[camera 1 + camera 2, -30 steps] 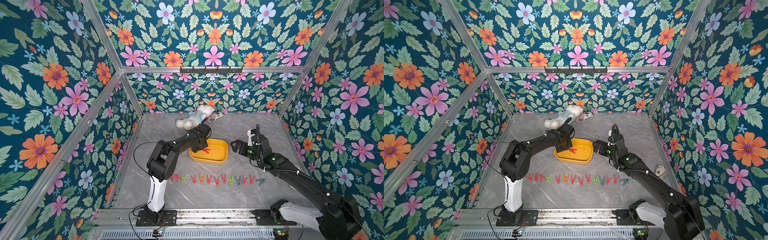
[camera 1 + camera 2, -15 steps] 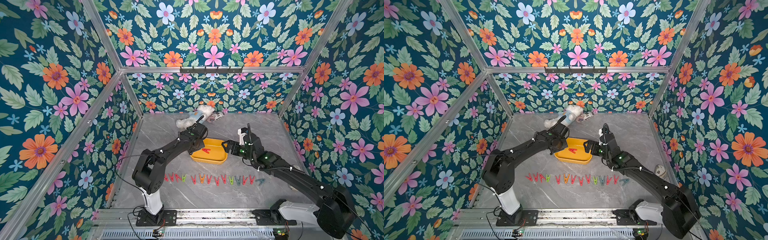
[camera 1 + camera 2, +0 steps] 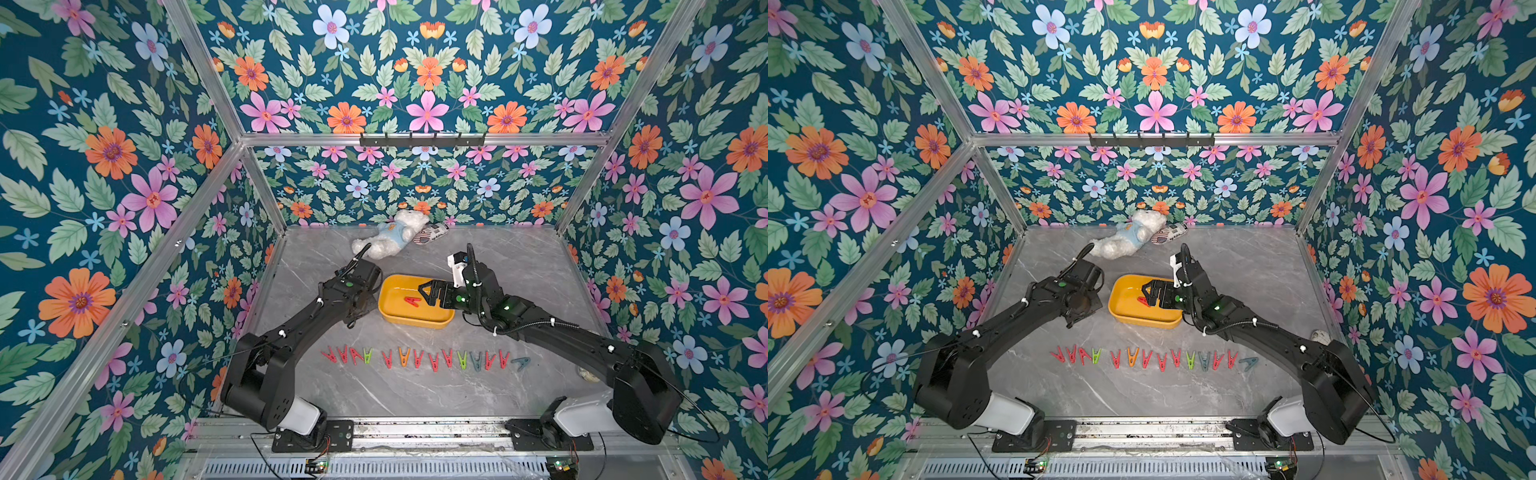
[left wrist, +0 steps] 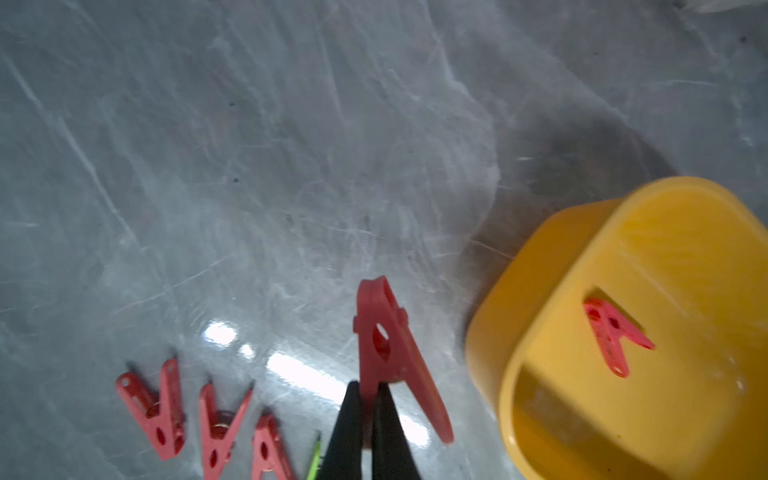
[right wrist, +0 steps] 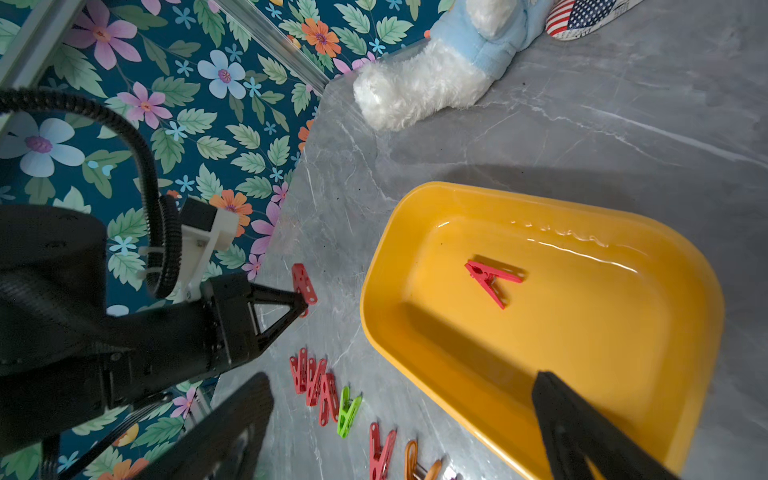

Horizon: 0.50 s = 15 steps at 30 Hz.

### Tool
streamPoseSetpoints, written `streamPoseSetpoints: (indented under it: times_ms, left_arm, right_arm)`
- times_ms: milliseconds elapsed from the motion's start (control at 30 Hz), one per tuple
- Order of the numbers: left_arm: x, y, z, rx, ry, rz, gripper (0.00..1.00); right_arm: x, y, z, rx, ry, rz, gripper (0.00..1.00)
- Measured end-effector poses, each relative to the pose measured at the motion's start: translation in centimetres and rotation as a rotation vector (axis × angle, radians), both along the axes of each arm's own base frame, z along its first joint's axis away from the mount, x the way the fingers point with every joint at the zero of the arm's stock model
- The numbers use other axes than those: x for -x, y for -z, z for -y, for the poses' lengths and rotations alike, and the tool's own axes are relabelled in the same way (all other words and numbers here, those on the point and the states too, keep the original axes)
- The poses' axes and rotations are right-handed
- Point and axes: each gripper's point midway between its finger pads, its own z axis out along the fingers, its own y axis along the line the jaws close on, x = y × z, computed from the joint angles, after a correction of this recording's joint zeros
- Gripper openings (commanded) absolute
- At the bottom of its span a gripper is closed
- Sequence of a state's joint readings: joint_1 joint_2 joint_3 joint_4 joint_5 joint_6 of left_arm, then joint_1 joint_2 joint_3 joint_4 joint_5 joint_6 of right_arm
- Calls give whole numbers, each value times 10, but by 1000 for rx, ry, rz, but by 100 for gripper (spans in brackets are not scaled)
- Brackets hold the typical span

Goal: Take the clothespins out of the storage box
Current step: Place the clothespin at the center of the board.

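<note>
Top views: the right gripper (image 3: 428,294) hangs over the storage box (image 3: 415,323), jaws wide. One red clothespin (image 3: 412,301) lies flat inside, just beside the fingertips and untouched. A row of clothespins (image 3: 419,358) lies on the table in front of the box.

Left wrist view: the left gripper (image 4: 365,392) is pinched tight on one leg of a held clothespin (image 4: 388,345) — red, A-shaped, outside the box beside its wall.

Right wrist view: the fingers (image 5: 582,428) are spread — the boxed pin sits ahead between them, clear of both, legs splayed.
</note>
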State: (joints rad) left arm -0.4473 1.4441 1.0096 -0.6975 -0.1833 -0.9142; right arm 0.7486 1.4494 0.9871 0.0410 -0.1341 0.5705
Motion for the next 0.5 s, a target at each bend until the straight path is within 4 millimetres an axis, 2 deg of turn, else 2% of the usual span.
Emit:
streamPoseSetpoints:
  times_ms: [200, 500]
  left_arm:
    - [27, 17, -40, -9, -96, -46, 4]
    - [61, 47, -87, -29, -226, -133, 4]
  right_arm:
    - [-6, 0, -22, -5, -50, 2, 99]
    - [-9, 0, -37, -15, -93, 0, 99]
